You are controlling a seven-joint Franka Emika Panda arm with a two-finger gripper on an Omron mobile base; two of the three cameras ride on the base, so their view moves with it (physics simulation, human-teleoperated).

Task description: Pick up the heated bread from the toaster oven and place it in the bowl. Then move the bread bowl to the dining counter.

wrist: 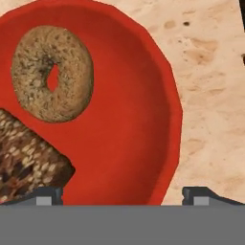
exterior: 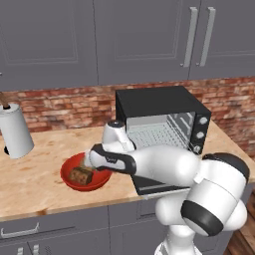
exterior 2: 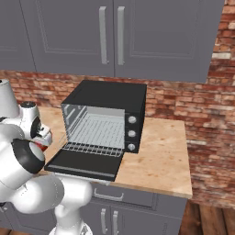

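Hovering just over the wide, shallow, glossy red bowl (wrist: 143, 124) at the lower left of the left base view, the two-finger gripper (wrist: 122, 194) stands with its dark tips spread wide apart and nothing between them. The small dark brown, rough-crusted chunk of bread (wrist: 28, 158) already lies inside the bowl at the lower left of the hand view, beside a tan ring-shaped bagel (wrist: 51, 72) that sits toward the upper left — so the first half of the task looks done, and the spread jaws suit letting go of the bread and then going for the bowl's rim. The black boxy toaster oven (exterior 2: 108, 119) stands at the centre of both base views, its drop-down door lying flat and its wire rack bare. Bowl and oven rest on a light wood-grain countertop (exterior: 35, 174) over grey cabinets, backed by red brick under grey wall cupboards — a white cylindrical paper-towel roll (exterior: 15, 130) stands at the left edge.
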